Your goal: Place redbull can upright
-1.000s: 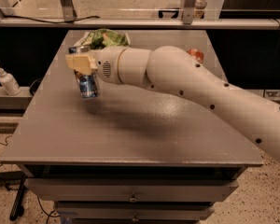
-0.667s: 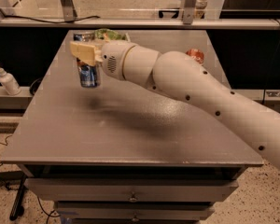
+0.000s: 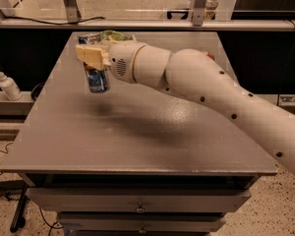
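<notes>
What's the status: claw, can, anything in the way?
Gripper shut on redbull can, over table's far-left area. Can roughly upright, apparently off the surface. Green bag just behind, not beneath.

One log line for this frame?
phase: holding | pincer: shut on redbull can | can: near upright, over far-left of table | released: no

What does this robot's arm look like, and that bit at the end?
The arm is smooth, white and tube-like, with bulging rounded joints, small dark dots along it and a round patch of tiny holes near the wrist. Its tool, over the far left of the grey table, is pale yellowish-tan and blocky. No cables show.
</notes>
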You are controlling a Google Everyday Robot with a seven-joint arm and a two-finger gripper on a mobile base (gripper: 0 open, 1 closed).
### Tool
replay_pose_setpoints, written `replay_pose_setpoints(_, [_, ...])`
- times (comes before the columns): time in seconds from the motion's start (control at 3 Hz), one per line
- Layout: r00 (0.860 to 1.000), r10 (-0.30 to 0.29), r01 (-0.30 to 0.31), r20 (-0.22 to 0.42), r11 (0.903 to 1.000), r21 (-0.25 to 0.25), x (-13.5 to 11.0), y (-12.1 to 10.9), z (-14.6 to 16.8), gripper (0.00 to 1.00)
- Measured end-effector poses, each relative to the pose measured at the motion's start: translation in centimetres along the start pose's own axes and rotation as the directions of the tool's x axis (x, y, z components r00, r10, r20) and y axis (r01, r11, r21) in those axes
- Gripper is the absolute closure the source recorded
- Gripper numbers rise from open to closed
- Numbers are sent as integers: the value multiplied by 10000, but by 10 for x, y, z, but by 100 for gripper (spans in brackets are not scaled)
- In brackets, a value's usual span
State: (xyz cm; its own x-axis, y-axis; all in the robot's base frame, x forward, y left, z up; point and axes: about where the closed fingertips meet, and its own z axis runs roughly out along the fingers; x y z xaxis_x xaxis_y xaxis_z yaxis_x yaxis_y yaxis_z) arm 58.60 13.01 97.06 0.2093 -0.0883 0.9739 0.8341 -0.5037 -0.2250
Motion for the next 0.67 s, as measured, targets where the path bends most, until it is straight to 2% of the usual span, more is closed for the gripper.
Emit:
replay_pose_setpoints(0.33, [9971, -677, 667, 335, 9974, 285, 1, -2, -8, 100])
replay_pose_setpoints(0.67, [9955, -881, 864, 349, 9951, 480, -7, -4, -15, 100])
